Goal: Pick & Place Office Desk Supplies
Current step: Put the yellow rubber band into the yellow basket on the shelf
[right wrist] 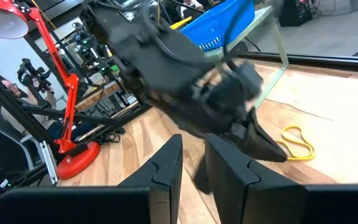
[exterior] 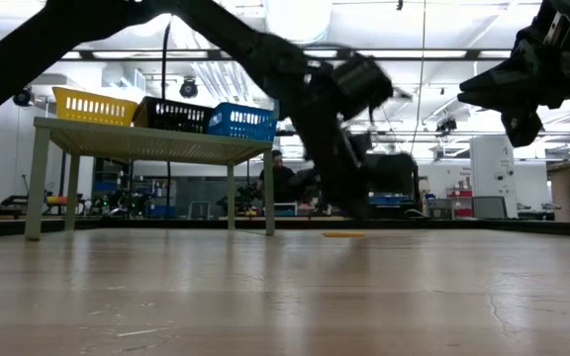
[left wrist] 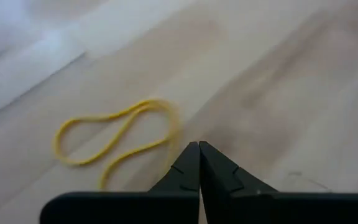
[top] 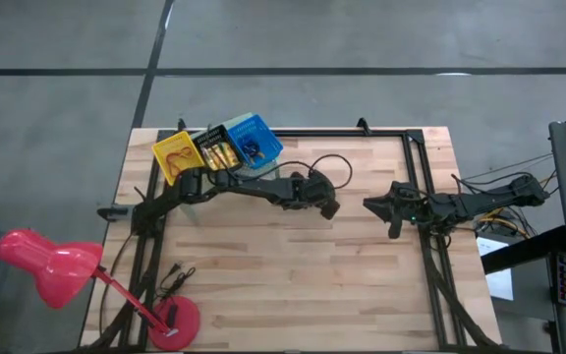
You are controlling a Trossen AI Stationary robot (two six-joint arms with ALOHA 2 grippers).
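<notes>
The left gripper (left wrist: 198, 149) is seen with its fingers pressed together over the middle of the table (top: 293, 275), and nothing shows between the tips — the band (left wrist: 114, 140) lies flat on the wood just beside them, apparently untouched. The likeliest failure, then, is an empty lift: if the tips have closed beside the loop rather than over a strand, the arm would be raised with nothing, and a trip to the bins (top: 217, 147) at the table's far left corner would be wasted. A thin band lying flush with the wood is judged hard to get under, so it could also be nudged or flicked aside by the tips, or snagged on one finger and dropped on the way. The right gripper (right wrist: 193, 163) is held above the table toward the right edge, its fingers slightly parted and empty, pointed at the left gripper; a collision is possible only if both are brought toward the band together.
</notes>
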